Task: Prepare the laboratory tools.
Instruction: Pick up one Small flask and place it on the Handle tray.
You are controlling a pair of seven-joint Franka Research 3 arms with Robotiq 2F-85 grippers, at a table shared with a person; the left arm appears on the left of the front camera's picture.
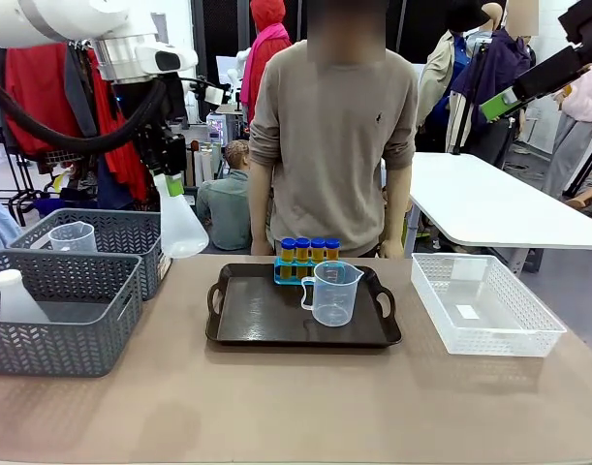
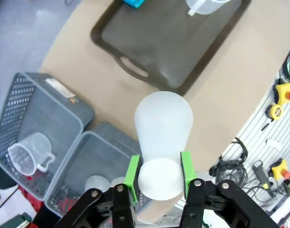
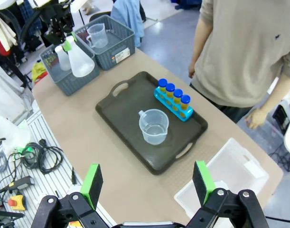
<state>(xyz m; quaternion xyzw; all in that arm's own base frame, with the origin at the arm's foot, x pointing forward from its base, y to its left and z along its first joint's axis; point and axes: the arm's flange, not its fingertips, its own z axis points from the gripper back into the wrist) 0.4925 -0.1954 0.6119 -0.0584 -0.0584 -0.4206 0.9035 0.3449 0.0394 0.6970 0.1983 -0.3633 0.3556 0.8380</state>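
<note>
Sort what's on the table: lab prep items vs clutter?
Job:
- conical flask, held by the left end effector
- measuring beaker on the black tray
- blue rack with four amber tubes

Lying about:
- grey baskets, with a second beaker and a white bottle
- white crate

no readable text, grey basket [image 2: 50, 109] label too blurred, beaker [image 1: 332, 293] markings too small to read
</note>
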